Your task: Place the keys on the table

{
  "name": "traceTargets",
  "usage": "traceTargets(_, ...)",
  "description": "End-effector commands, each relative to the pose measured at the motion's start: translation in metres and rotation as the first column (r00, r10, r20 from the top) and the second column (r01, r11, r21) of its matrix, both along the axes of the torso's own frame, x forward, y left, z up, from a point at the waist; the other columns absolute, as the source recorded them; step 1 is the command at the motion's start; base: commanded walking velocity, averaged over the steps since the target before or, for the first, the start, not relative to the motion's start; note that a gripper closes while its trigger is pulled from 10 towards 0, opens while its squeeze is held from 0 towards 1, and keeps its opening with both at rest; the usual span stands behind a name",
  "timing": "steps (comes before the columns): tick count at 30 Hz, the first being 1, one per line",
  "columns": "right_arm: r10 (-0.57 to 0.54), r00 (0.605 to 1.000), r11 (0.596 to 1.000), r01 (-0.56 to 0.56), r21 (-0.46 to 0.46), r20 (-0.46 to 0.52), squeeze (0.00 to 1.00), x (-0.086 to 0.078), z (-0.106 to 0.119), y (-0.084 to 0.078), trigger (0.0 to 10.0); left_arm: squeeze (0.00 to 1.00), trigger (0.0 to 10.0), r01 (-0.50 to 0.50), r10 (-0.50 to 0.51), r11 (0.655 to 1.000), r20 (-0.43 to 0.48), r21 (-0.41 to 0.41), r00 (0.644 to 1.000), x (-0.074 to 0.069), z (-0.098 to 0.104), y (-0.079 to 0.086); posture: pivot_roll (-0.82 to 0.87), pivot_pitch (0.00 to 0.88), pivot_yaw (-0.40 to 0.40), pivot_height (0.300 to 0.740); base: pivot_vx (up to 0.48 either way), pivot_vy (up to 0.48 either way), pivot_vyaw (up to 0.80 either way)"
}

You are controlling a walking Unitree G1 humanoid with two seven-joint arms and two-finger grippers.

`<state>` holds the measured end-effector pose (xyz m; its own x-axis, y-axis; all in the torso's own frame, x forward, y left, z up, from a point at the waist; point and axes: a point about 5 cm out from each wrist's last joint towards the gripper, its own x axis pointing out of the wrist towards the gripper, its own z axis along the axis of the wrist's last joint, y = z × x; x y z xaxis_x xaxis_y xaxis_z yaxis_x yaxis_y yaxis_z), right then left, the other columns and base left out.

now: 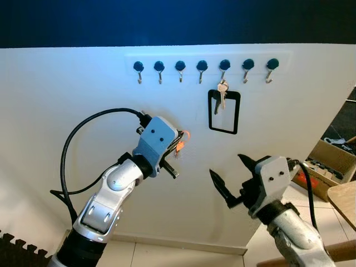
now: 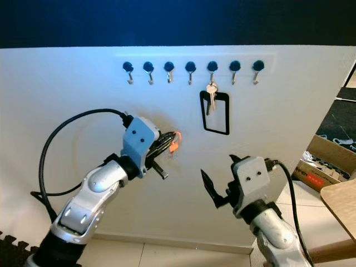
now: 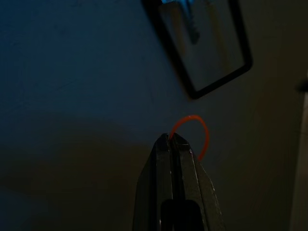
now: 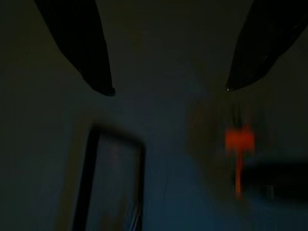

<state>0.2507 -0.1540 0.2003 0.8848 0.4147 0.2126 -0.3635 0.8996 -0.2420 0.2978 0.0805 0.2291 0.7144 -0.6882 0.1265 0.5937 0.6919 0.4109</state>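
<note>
While the keys (image 1: 222, 92) hang on the fifth hook (image 1: 224, 66) with a black loop (image 1: 224, 112), your left gripper (image 1: 179, 146), at their 8 o'clock, is clenched on an orange ring (image 3: 192, 133). Right gripper (image 1: 231, 177), at their 6 o'clock: fingers released.

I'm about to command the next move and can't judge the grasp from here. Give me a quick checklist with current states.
1. Left gripper shut on something: ok, fingers pressed together with an orange ring at the tips.
2. Keys on that ring: ok, dark keys and orange bits show past the fingers.
3. Right gripper free: ok, open and holding nothing.
4. Silver keys on the hook rack: not ok, hanging on their black loop.
5. Table reachable: cannot tell, only a corner shows at the robot's right.
</note>
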Motion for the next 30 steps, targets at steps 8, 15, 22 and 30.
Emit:
traceTargets(8, 0.133, 0.988, 0.99, -0.136, 0.029, 0.075, 0.0, 0.006, 0.019, 0.022, 10.0, 0.0, 10.0, 0.035, -0.034, 0.999, 0.022, -0.018, 0.999, -0.004, 0.006, -0.002, 0.0, 0.115, 0.08, 0.74, 0.0, 0.0, 0.0)
traceTargets(15, 0.167, 0.983, 0.985, -0.169, 0.022, 0.077, 0.0, 0.014, 0.017, 0.029, 10.0, 0.0, 10.0, 0.083, -0.082, 0.996, 0.023, -0.034, 0.996, -0.009, 0.009, -0.007, 0.0, 0.104, 0.077, 0.74, 0.0, 0.0, 0.0)
traceTargets(22, 0.181, 0.981, 0.982, -0.184, 0.035, 0.063, 0.0, 0.019, 0.014, 0.034, 7.0, 0.0, 10.0, 0.097, -0.096, 0.994, 0.032, -0.041, 0.995, -0.011, 0.013, -0.009, 0.01, 0.11, 0.072, 0.74, 0.0, 0.0, 0.0)
traceTargets(30, 0.218, 0.974, 0.972, -0.222, 0.071, 0.063, 0.0, 0.023, 0.014, 0.043, 4.9, 0.0, 10.0, 0.114, -0.113, 0.992, 0.032, -0.047, 0.993, -0.017, 0.014, -0.011, 0.03, 0.122, 0.064, 0.74, 0.0, 0.0, 0.0)
